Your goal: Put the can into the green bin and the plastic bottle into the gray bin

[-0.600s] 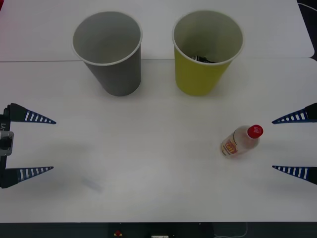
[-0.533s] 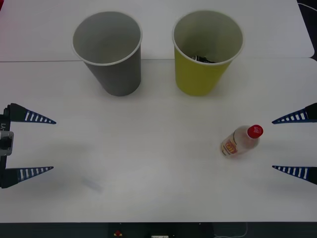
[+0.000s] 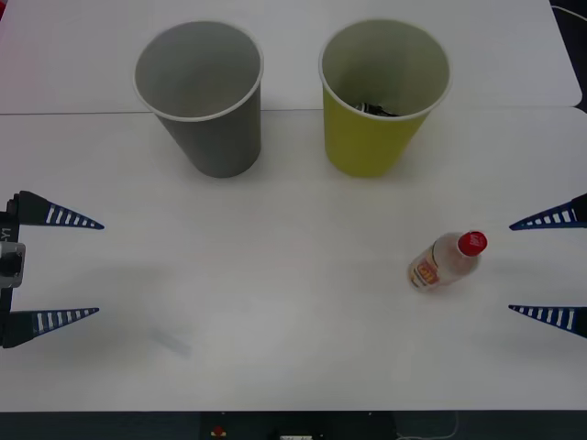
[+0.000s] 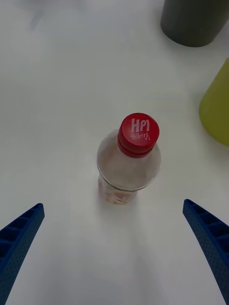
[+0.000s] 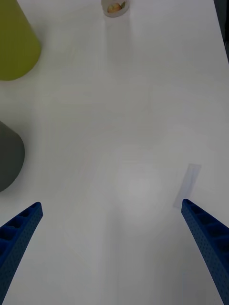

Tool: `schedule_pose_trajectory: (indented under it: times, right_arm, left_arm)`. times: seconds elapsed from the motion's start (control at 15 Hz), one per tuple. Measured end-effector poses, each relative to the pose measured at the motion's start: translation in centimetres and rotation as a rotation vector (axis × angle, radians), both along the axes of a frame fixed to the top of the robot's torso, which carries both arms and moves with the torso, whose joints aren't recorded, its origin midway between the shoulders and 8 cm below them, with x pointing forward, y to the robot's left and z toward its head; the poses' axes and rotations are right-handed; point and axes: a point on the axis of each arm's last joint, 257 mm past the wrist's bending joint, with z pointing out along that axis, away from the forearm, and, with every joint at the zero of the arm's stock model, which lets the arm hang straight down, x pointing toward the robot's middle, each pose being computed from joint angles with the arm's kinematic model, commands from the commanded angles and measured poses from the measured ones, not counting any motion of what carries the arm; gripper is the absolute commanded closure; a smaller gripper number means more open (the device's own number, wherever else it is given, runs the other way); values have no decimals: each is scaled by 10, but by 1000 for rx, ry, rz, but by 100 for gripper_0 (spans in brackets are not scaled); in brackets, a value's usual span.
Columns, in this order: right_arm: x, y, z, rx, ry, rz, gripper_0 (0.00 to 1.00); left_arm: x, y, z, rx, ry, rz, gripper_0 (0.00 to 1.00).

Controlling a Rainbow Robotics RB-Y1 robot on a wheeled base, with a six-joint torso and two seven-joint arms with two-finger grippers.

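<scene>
The left end effector [image 3: 64, 268] waits wide open at the counter's [image 3: 293, 348] left edge. The gray bin [image 3: 200, 96] and green bin [image 3: 383, 96] stand behind. The bottle [image 3: 446, 259] stands upright, cap up, long axis vertical, facing the wide-open right end effector [image 3: 548, 268]. Advance and descend, straddle the body below the cap, and close squarely.

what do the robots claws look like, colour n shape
Both the left claw and the right claw have two long blue fingers tapering to sharp points, with pale ribbed stripes along their inner faces. The left one's black base carries a small grey fitting and white lettering.
</scene>
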Motion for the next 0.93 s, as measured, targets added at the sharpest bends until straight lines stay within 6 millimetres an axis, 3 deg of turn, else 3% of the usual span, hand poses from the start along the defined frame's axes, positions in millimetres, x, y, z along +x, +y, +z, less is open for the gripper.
schedule_pose_trajectory:
  times: [0.67, 0.93]
  right_arm:
    - [15, -10, -25, 91, -23, -30, 0]
    - [14, -8, -46, 196, -22, -10, 0]
  left_arm:
    - [0, 0, 0, 0, 0, 0, 0]
    - [0, 0, 0, 0, 0, 0, 0]
